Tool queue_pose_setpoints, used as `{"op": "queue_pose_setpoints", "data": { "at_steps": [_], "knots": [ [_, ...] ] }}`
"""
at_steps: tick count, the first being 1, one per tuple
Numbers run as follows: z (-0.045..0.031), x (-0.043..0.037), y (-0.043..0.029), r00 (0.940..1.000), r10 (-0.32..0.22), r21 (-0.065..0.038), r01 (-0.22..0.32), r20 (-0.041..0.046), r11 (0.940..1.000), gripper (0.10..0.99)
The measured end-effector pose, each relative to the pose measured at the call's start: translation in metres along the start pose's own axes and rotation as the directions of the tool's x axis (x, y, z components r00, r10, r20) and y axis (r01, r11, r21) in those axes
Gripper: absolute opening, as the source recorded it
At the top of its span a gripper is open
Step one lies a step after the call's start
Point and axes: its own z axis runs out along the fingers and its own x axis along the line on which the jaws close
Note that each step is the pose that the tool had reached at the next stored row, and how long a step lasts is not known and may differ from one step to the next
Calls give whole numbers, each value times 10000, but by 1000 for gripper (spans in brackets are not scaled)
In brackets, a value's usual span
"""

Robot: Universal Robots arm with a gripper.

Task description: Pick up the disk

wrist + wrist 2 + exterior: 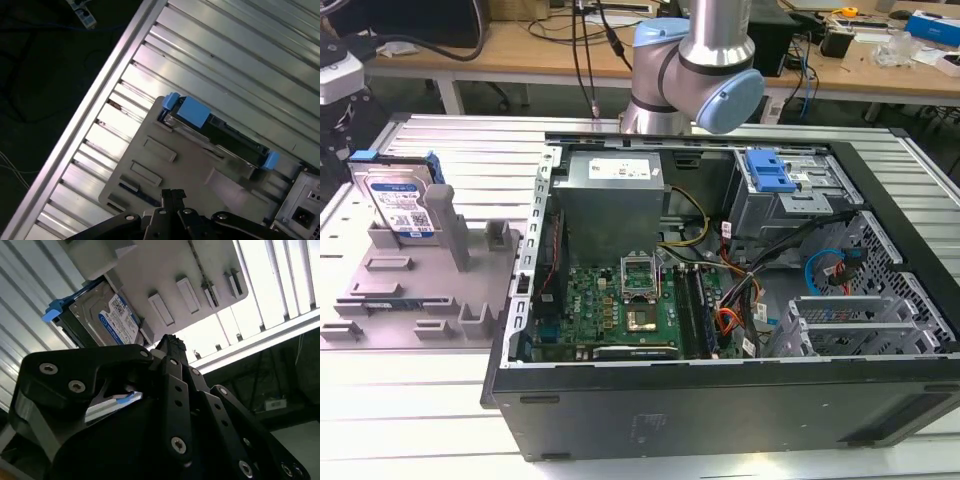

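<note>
Disk (402, 205) standing in fixture (420, 290).
The second wrist view gives us its label (117, 320), the first its edge; gripper (173, 193) jaws together, empty.

Exterior view: elevated, angled down over open case (720, 400), fixture (410, 290) at exterior view's left. Both wrist views: past end effector (169, 342) (173, 193), onto same fixture and disk (112, 320) (230, 142).

The arm (692, 62) bends at a blue-capped joint in the exterior view; in both wrist views the tool (173, 192) (170, 341) is closed, empty.
</note>
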Motion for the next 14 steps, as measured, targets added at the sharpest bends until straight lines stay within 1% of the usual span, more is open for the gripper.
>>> {"op": "queue_pose_setpoints", "data": {
  "at_steps": [3,5,6,8,10,11,13,14],
  "knots": [
    [0,-6,-4,9980,-625,0,625,-23,9980,106],
    [-1,-13,-8,9951,-986,-1,986,-38,9951,106],
    [0,-18,-12,9923,-1235,-2,1235,-46,9923,114],
    [-1,-30,-19,9843,-1764,-5,1764,-68,9843,235],
    [-1,-37,-23,9787,-2050,-7,2050,-78,9788,357],
    [-1,-40,-25,9758,-2185,-8,2185,-84,9758,357],
    [0,-47,-30,9680,-2507,-10,2507,-95,9681,482],
    [0,-53,-34,9623,-2717,-13,2717,-104,9624,482]
  ]
}}
